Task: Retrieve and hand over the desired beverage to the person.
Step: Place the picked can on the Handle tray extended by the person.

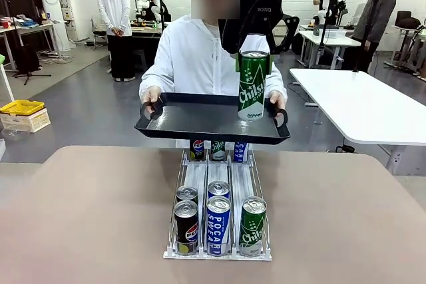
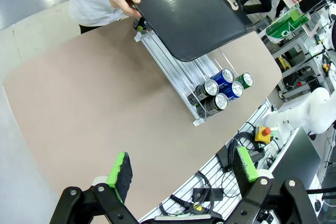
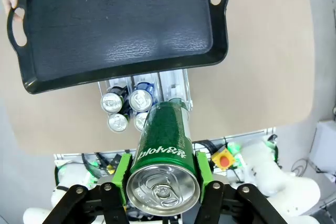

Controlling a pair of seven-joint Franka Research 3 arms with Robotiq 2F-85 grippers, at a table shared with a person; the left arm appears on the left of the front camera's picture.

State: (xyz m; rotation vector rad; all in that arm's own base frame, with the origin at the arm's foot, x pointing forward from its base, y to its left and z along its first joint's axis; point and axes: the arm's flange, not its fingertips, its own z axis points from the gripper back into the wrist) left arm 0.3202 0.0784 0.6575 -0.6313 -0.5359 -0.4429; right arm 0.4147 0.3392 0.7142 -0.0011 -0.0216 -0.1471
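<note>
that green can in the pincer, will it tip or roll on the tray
Likely tippy: the green can is tall and slim, and the tray is hand-held by the person, so it may wobble. On its side it would probably roll, being round. Its tab looks unopened in the right pincer, so it's probably full and fairly heavy.

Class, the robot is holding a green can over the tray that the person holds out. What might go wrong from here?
1. The can is tall and narrow. If the right end effector lets go before the can sits flat, it may topple.
2. The tray is only hand-held, and the can is close to one handle, so the tray may tilt.
3. A fall could strike the rack cans below.
</note>
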